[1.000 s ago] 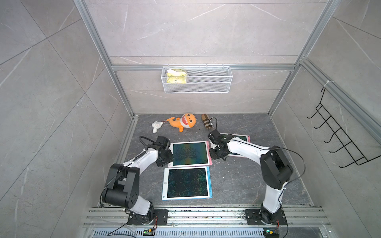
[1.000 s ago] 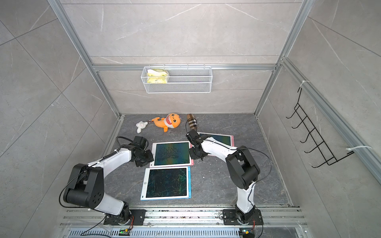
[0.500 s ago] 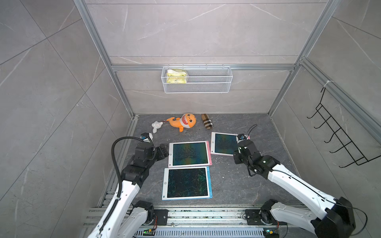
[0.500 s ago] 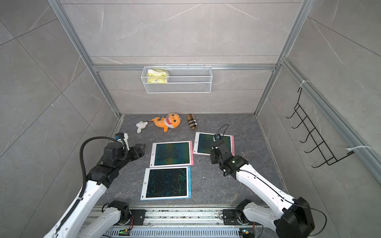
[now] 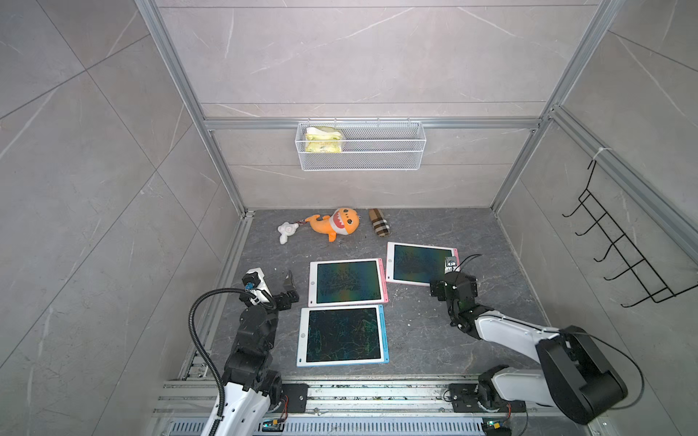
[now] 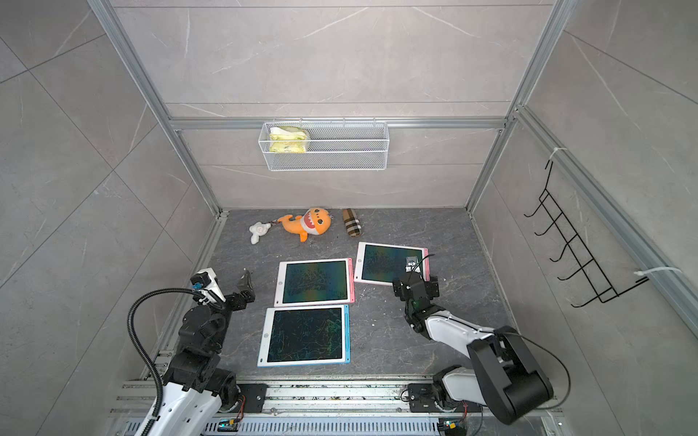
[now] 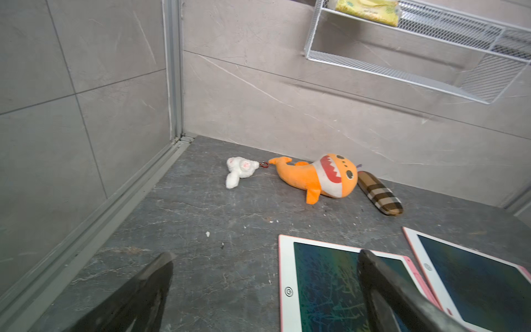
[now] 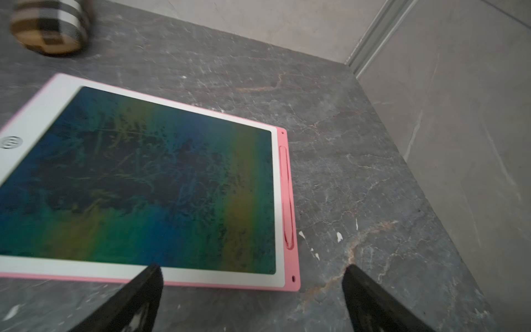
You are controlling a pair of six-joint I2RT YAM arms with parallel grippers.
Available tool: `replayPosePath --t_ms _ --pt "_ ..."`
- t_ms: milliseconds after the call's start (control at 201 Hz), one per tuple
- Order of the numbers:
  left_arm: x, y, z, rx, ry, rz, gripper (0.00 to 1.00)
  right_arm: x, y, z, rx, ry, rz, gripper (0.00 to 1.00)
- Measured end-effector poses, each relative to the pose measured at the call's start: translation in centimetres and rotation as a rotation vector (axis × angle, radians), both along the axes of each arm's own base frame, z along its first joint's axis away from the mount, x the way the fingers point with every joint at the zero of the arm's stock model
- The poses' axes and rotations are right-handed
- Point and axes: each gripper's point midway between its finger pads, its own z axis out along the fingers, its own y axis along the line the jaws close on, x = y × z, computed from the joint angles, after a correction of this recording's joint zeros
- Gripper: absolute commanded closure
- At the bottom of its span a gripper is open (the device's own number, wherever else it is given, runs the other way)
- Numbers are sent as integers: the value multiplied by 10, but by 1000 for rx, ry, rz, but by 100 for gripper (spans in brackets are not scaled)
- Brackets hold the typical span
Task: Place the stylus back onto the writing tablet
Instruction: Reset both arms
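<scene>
Right wrist view showed the right gripper with its fingers spread wide and holding nothing. Only bare floor and the near corner of the tablet showed in the gap between them. Just beyond the fingertips, within the span of that gap, lay the pink stylus. It sat flush in the slot along the tablet's pink side edge. Its long axis ran straight away from the gripper, along that edge, not across the jaws.

In both top views the same tablet lay right of centre in the frame. The right wrist hung over its lower right corner and hid part of the stylus edge. That edge ran roughly up and down the frame.

The left gripper was also wide open and empty. It sat left of centre in the top views, beside the middle tablet, well apart from the stylus. The right arm was plainly the nearer one.

With the stylus seated and both grippers empty, the placing looked done. Any coming move by the right gripper probably needed to be a straight pull back along the stylus axis, so that neither finger caught the tablet's corner.
</scene>
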Motion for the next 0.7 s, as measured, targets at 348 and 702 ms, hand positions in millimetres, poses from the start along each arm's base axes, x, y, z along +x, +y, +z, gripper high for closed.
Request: replayPosePath --t_ms 348,702 --pt "39 15 -72 81 178 108 1 23 -37 -13 201 -115 21 0" --pt "79 23 -111 200 296 100 0 28 -18 -1 222 -159 90 0"
